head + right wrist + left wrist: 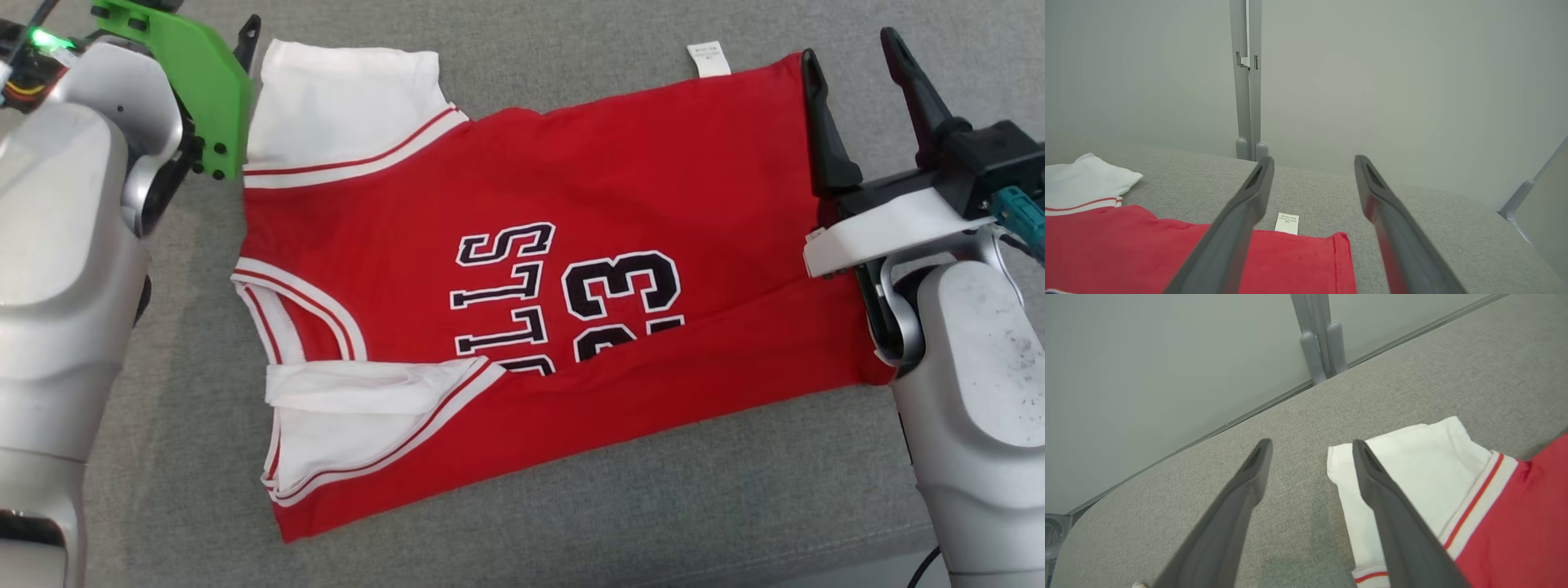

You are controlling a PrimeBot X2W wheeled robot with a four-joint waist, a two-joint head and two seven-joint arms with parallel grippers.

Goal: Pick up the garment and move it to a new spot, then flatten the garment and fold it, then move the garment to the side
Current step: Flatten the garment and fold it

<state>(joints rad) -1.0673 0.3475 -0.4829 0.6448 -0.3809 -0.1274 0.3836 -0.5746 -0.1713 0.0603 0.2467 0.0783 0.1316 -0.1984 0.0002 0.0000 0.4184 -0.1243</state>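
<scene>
**Positioning Both Grippers for the Fold**

Procedure, as judged: pinch the far edge at both ends together, then carry it toward the near edge at matched height so the cloth does not skew. Left gripper, spread and empty, hangs with one finger over the white sleeve. The garment lies flat on the grey cushion, collar left, hem right. Right gripper, likewise spread and empty, straddles the far hem corner beside the care label.

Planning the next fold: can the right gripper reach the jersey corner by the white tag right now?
Probably yes. The right gripper is open beside the jersey corner near the tag, with nothing between them.
</scene>
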